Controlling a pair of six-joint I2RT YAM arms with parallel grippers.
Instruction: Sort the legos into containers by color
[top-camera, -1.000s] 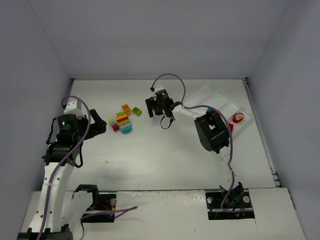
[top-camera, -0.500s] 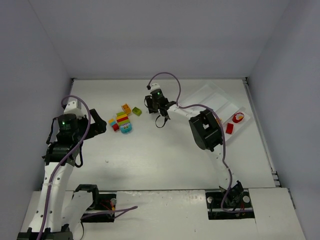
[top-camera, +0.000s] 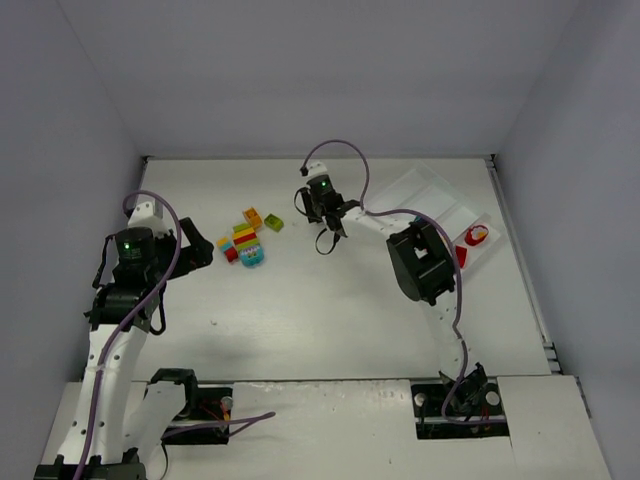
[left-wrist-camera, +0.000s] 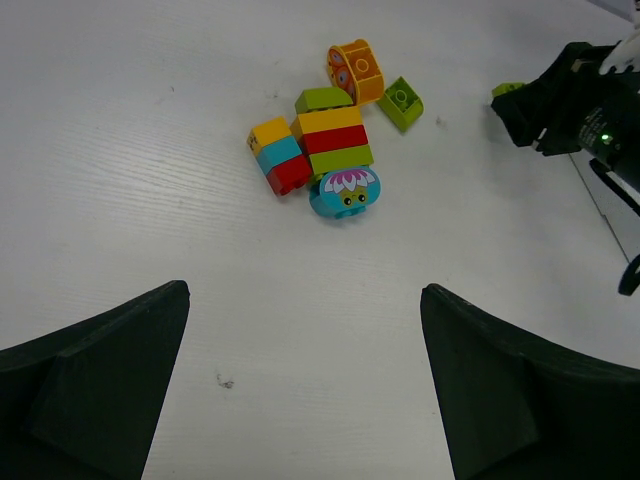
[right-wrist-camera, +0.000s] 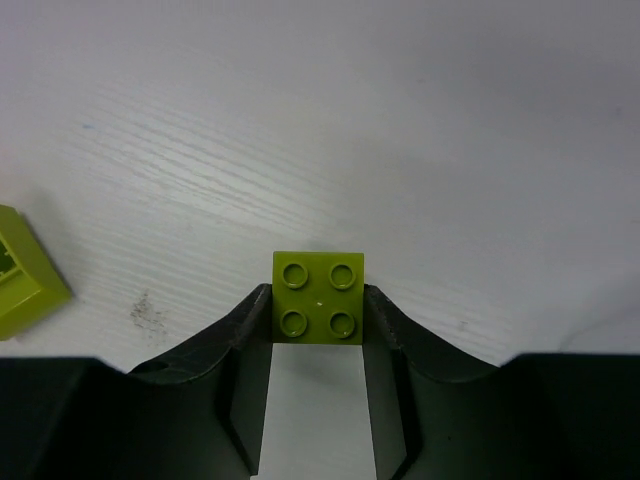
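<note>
A lime green lego (right-wrist-camera: 318, 298) with four studs sits pinched between my right gripper's fingers (right-wrist-camera: 318, 310), just over the tabletop. Seen from above, the right gripper (top-camera: 306, 207) is at the back middle of the table, right of the lego cluster (top-camera: 243, 243). That cluster holds a yellow-red-green stack (left-wrist-camera: 330, 138), a teal face piece (left-wrist-camera: 344, 192), a small yellow-teal-red stack (left-wrist-camera: 280, 158), an orange piece (left-wrist-camera: 355, 70) and a lime green sloped lego (left-wrist-camera: 400, 103). My left gripper (left-wrist-camera: 305, 330) hangs open over bare table, short of the cluster. The white container tray (top-camera: 415, 190) lies at the back right.
Two red pieces (top-camera: 460, 256) (top-camera: 478, 235) lie at the tray's near end. The right arm's black elbow (top-camera: 420, 262) hangs over the table between gripper and tray. Walls close in the table at the back and both sides.
My right gripper has closed on the lime green lego, after shifting a little toward the cluster and back. The left arm has not moved.
</note>
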